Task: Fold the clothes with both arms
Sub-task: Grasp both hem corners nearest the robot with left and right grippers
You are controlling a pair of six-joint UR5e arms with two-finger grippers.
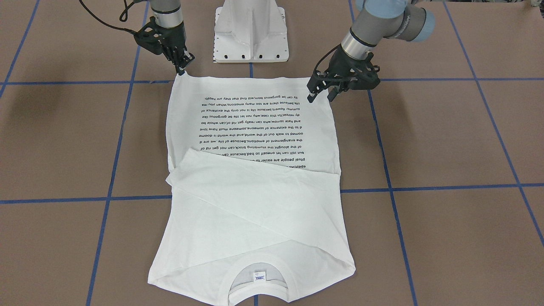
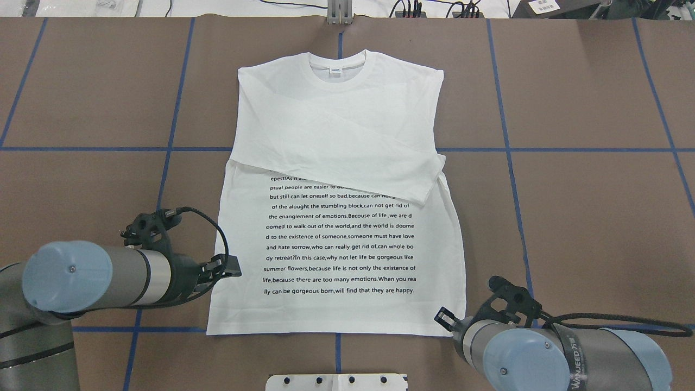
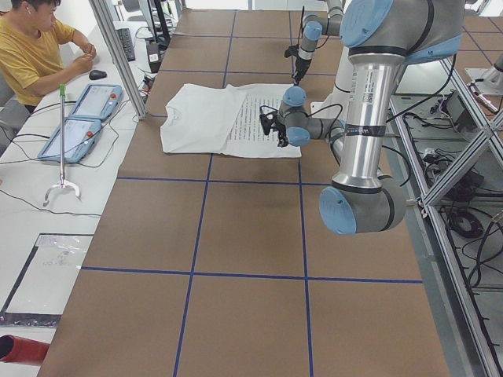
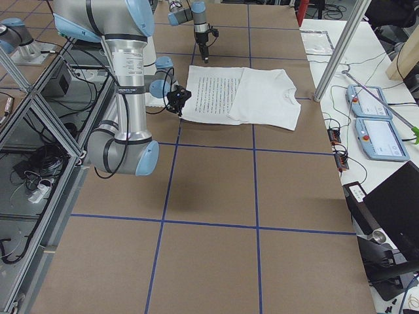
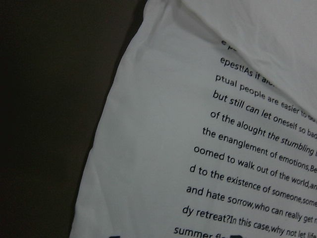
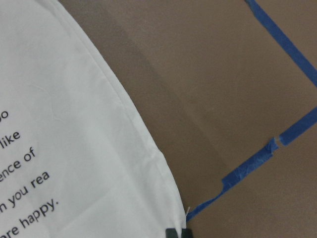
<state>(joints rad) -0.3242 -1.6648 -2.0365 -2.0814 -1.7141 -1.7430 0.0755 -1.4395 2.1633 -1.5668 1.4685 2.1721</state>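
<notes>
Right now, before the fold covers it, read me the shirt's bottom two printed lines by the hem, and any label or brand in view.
White long-sleeved cotton T-shirt, bottom printed line: "lly can be gorgeous born,will find that they are happy."
Line above it: "life,because there are too many emotions.When you rea"
Small white-blue collar label: too small to read.
Black band on the silver-grey right arm: white lettering, too blurred to read reliably.
</notes>
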